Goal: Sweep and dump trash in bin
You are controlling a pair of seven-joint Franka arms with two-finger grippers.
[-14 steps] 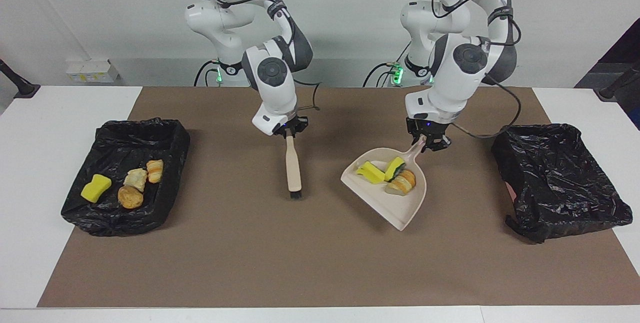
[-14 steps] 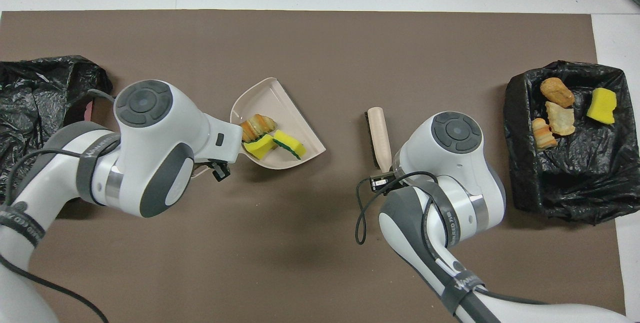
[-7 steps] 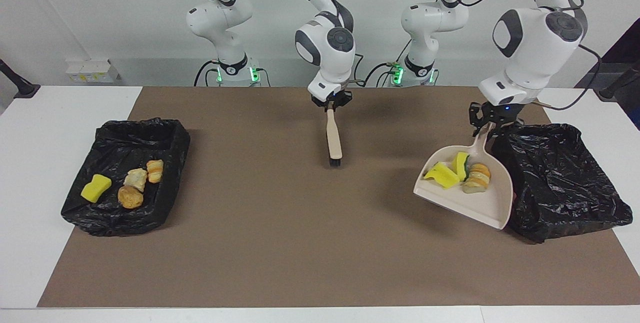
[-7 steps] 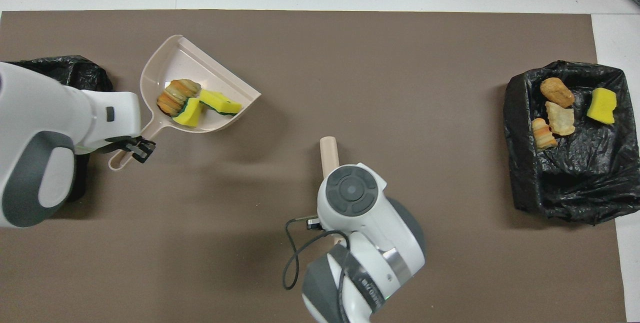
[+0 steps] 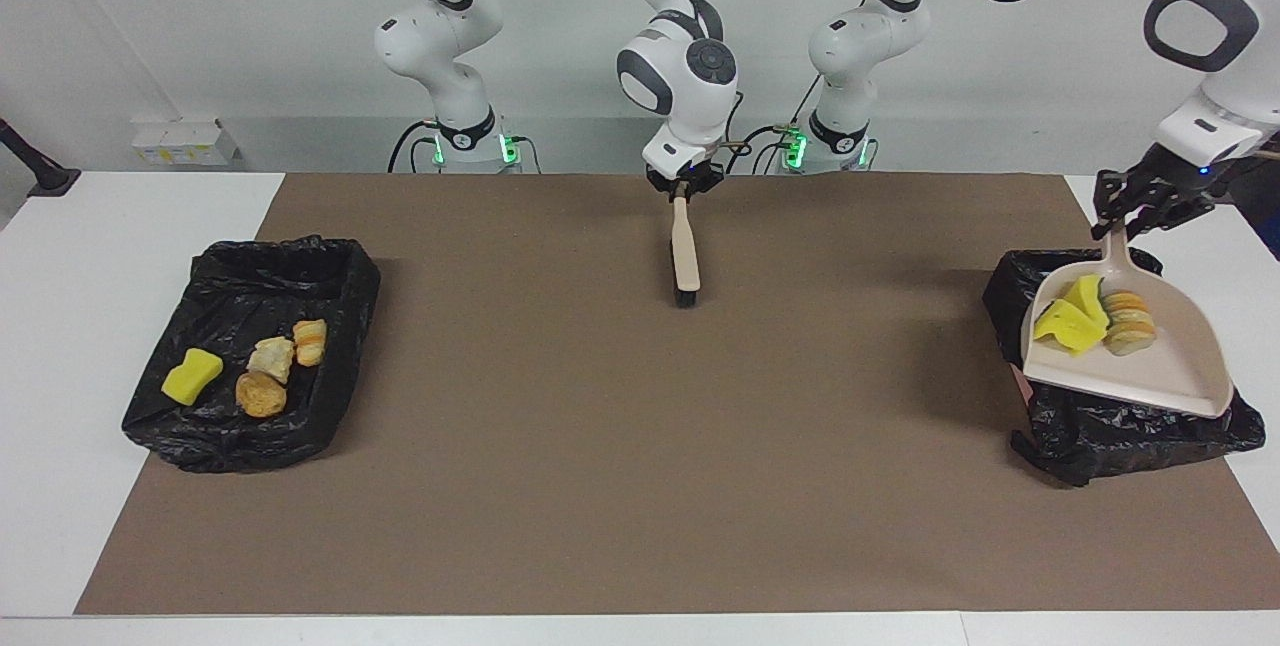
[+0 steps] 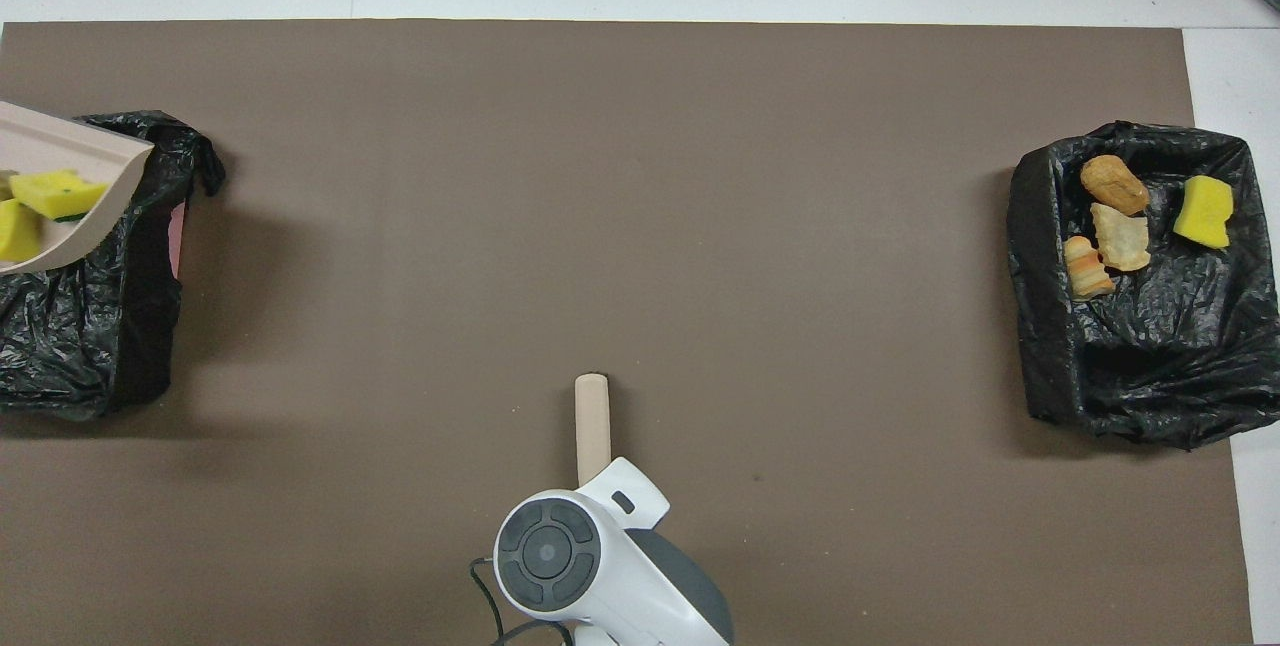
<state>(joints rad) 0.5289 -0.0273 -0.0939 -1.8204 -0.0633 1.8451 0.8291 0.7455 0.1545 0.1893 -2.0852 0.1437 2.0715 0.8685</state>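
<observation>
- Now that the left end effector (image 5: 1150,209) has carried its load from mid-mat to the left arm's end of the tabletop (image 5: 1255,486), it hangs over the black-lined bin (image 5: 1120,421) there, clamped shut on the handle of the dustpan (image 5: 1165,371).
- Below that end effector the pan slopes down, its open lip over the bin; in it sit three scraps (image 5: 1095,324): two yellow sponge pieces and an orange, bread-like lump.
- None has slid out yet, so tipping looks like the step in hand; a steeper tilt should empty the pan.
- The right end effector (image 5: 683,186) has drawn back toward the robots, shut on the brush (image 5: 684,251), whose bristle end hangs below it over bare brown mat (image 5: 600,446).
- Well out toward the right arm's end, a second bin (image 5: 330,266) holds four more scraps (image 5: 255,366).
- No scrap lies loose on the mat, so sweeping appears finished.
</observation>
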